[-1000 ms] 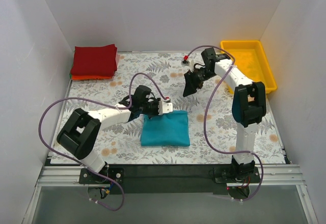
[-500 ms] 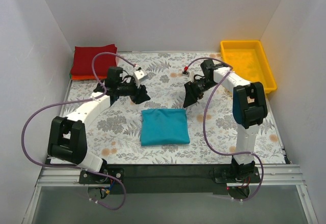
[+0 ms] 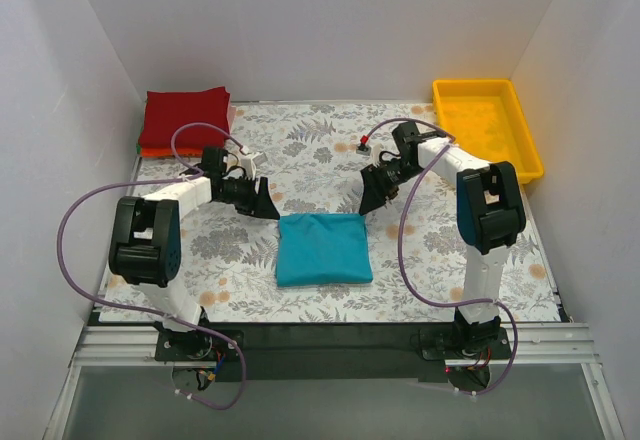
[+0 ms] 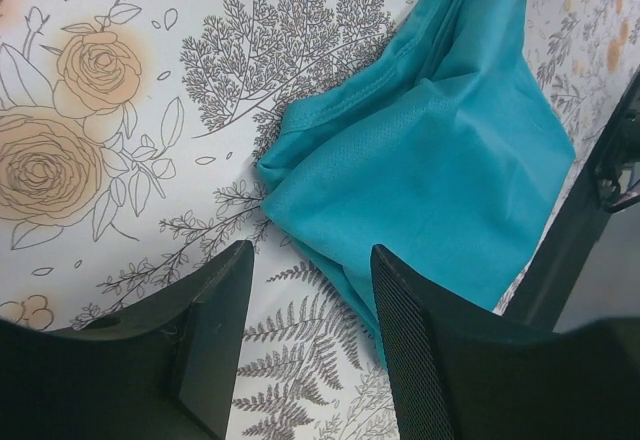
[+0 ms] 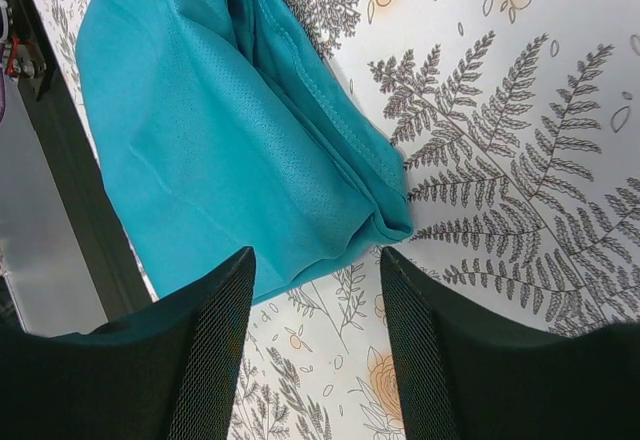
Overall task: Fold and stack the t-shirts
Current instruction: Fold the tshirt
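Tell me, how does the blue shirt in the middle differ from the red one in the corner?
Colour: the teal shirt is blue-green, the dark red shirt deep red. Place: the teal shirt lies alone mid-table; the dark red shirt tops a pile in the far left corner, over an orange shirt. Both are folded into flat rectangles.

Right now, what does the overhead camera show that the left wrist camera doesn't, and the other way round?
Only the overhead view shows the yellow tray and the stack of folded shirts at the far left. Only the left wrist view shows the stitched hem and bunched corner of the teal shirt, ahead of the open left gripper. Both show the teal shirt on the floral covering.
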Motion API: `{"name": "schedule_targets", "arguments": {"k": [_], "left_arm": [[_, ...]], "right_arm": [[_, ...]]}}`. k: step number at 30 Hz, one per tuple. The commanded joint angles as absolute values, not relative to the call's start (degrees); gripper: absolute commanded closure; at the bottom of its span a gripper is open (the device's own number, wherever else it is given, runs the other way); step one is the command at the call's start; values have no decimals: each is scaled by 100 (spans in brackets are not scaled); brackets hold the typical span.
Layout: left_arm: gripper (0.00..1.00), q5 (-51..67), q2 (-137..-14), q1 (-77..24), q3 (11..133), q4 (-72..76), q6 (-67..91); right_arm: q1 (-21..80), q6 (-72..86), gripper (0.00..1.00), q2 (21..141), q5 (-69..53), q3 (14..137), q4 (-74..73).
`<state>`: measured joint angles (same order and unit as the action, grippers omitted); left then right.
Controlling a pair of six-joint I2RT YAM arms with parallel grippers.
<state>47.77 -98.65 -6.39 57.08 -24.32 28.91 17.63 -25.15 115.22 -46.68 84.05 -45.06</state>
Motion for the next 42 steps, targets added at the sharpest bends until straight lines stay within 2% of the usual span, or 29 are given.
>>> {"name": "schedule_targets", "arguments": {"k": [1,15,18,19,22,23,28,29,33,42], "left_arm": [[50,5001,-9861,-659,5713,-2365,3199],[55,5142,-10476,-694,5792,-1951,3630],[59,5177,-10450,-703,5774,-1846,3682],[62,5185,-10450,-712,5766,-1802,3709],[71,5264,-10476,-712,5801,-1758,3814],[72,5317,-10494,-712,5792,-1749,3841],[77,5388,-10494,-712,5792,-1723,3964],[81,5396,-10494,-712,5801,-1714,3973],[100,5177,-10319,-712,5792,-1731,3876],[100,4773,-9809,-668,5845,-1740,3867]], "right_arm": [[1854,-2496,41,11443,-4772,8288,-4421],[1942,-2435,48,11751,-4843,8385,-4412],[1951,-2426,61,11742,-4852,8385,-4412],[1942,-2417,69,11733,-4860,8402,-4412],[1951,-2399,78,11707,-4816,8437,-4421],[1951,-2382,84,11698,-4799,8464,-4412],[1942,-2329,97,11672,-4755,8525,-4438],[1951,-2320,99,11663,-4746,8534,-4438],[1951,-2312,99,11619,-4667,8534,-4447],[1907,-2303,99,11400,-4387,8639,-4456]]}}
